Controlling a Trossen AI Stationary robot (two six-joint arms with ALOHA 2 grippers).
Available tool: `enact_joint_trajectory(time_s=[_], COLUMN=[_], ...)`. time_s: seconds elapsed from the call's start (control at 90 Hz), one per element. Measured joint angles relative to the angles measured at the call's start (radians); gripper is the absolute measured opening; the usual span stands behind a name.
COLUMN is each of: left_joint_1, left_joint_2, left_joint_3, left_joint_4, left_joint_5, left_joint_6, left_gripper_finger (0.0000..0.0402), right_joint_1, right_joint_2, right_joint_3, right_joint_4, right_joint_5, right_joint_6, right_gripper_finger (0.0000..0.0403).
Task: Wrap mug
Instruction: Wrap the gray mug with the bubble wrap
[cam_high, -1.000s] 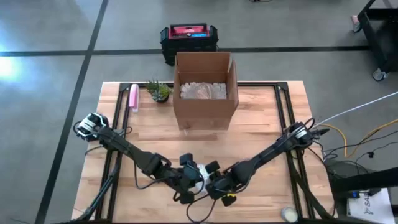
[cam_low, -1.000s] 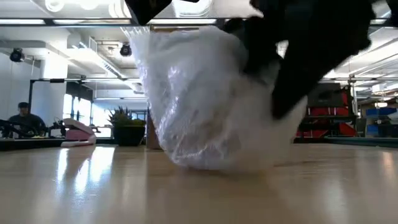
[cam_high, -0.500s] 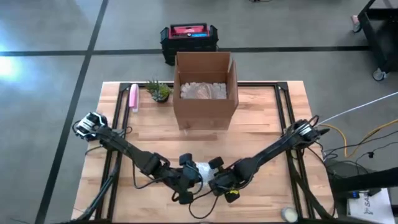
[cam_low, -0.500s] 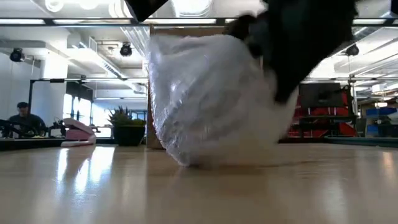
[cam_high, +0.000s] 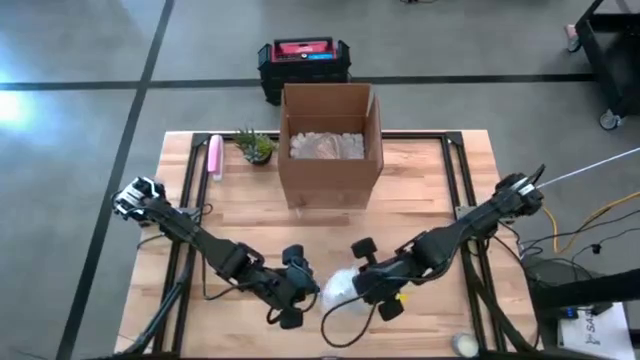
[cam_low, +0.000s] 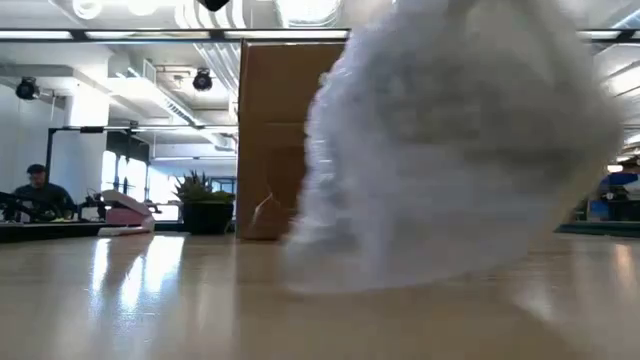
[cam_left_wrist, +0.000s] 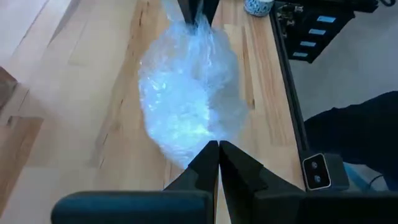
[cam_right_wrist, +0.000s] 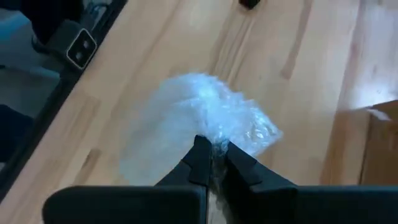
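High view: the bubble-wrapped mug (cam_high: 340, 288) lay on the tabletop (cam_high: 430, 200) at lower centre of the frame, between your two hands. The left hand (cam_high: 296, 292) sat at its left edge, the right hand (cam_high: 368, 280) at its right. The cardboard box (cam_high: 330, 145) stood well apart at upper centre, with a small plant (cam_high: 256, 146) and a pink object (cam_high: 214, 157) to its left.

Low view: the bundle filled the right half as a cloudy, crinkled, rounded mass resting on the wood, box behind it. Neither hand showed here.

Left wrist view: your left fingers (cam_left_wrist: 205, 167) were together, empty, just short of the wrap's near edge. The film was translucent, puckered, lumpy.

Right wrist view: your right fingers (cam_right_wrist: 200, 159) were clamped on a gathered tuft of wrap.

Judgement: you were tightening the wrap. Pull the gathered end evenly, keep the bundle low on the tabletop, and avoid tearing the thin film or letting the mug roll loose.
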Motion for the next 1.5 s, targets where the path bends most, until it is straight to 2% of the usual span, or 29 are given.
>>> enact_joint_trajectory(time_s=[0.311,0.533,0.656,0.822,1.033,1.144,1.267,1.5], left_joint_1=[0.0,0.004,0.021,0.065,0.116,0.138,0.168,0.222], left_joint_2=[0.001,0.002,0.002,0.013,0.082,0.134,0.176,0.236], left_joint_3=[-0.008,-0.074,-0.141,-0.234,-0.33,-0.346,-0.341,-0.292], left_joint_4=[-0.01,0.014,0.117,0.296,0.494,0.575,0.654,0.666], left_joint_5=[0.001,0.003,0.011,0.047,0.111,0.126,0.178,0.292], left_joint_6=[-0.017,-0.069,-0.078,-0.099,-0.118,-0.104,-0.094,-0.036], left_gripper_finger=[0.0,0.0,0.0,0.0,0.0,0.0,0.0,0.0], right_joint_1=[-0.005,-0.004,-0.002,-0.002,0.007,0.029,0.033,0.041], right_joint_2=[0.097,0.174,0.187,0.163,0.146,0.156,0.155,0.15], right_joint_3=[0.0,0.003,0.004,0.003,-0.023,-0.076,-0.131,-0.204], right_joint_4=[-0.003,-0.002,0.004,-0.022,-0.117,-0.051,0.049,0.092], right_joint_5=[-0.001,-0.013,-0.012,-0.036,-0.148,-0.12,-0.065,-0.042], right_joint_6=[-0.004,0.056,0.058,0.119,0.358,0.401,0.46,0.54], right_gripper_finger=[0.0,0.0005,0.0039,0.0117,0.0193,0.0208,0.0208,0.0196])
